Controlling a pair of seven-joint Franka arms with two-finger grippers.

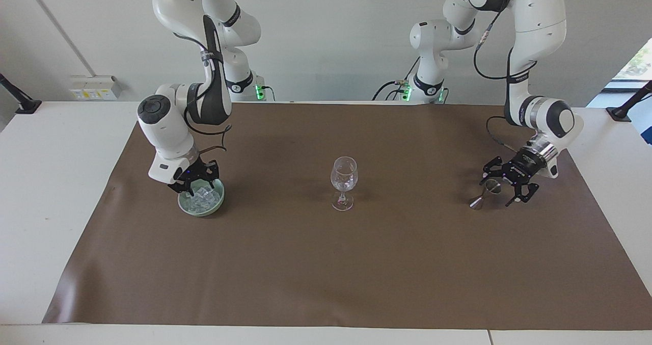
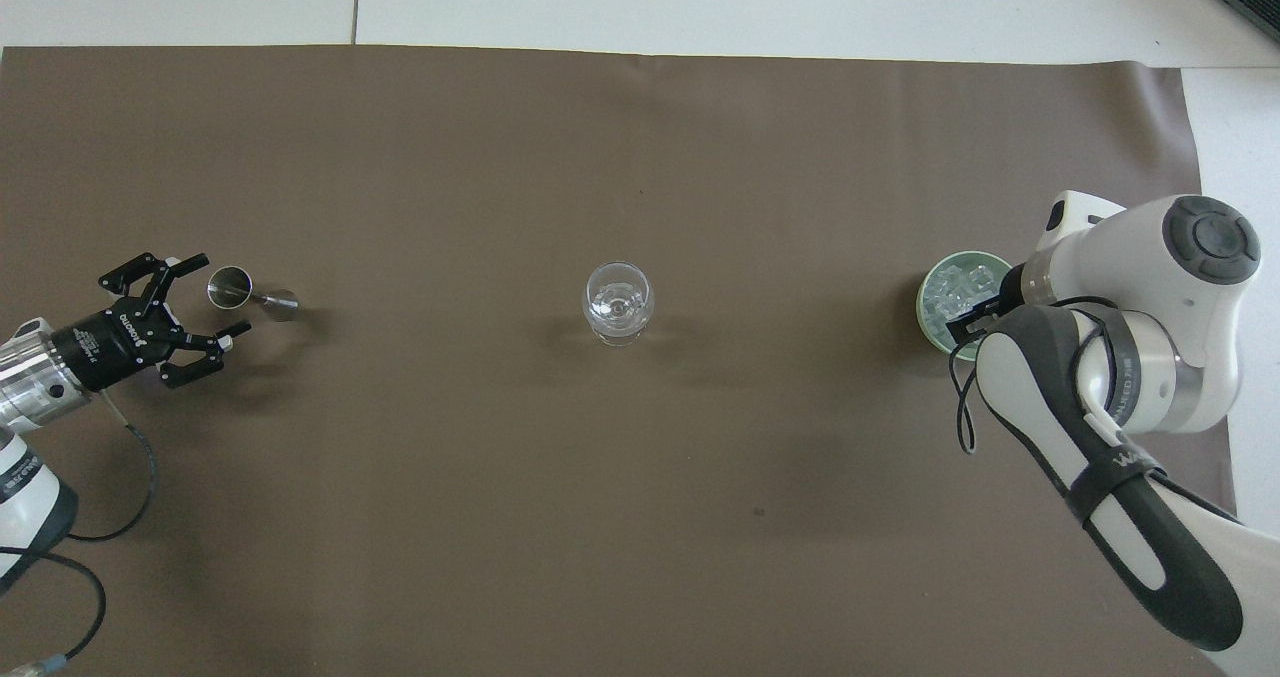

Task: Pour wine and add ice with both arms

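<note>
Two claws | left claw [image 2: 190,302] spread beside jigger [image 2: 245,292] | right claw [image 1: 196,181] over ice [image 1: 202,196], grip unclear

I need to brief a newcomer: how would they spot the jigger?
On the brown mat, look toward the left arm's end, level with the wine glass. The jigger stands there just off the open left gripper: small, shiny metal, hourglass-shaped.

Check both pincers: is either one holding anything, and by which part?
The left pincer is open beside the metal jigger, holding nothing. The right pincer is down in the green bowl among the ice; any hold cannot be told.
</note>
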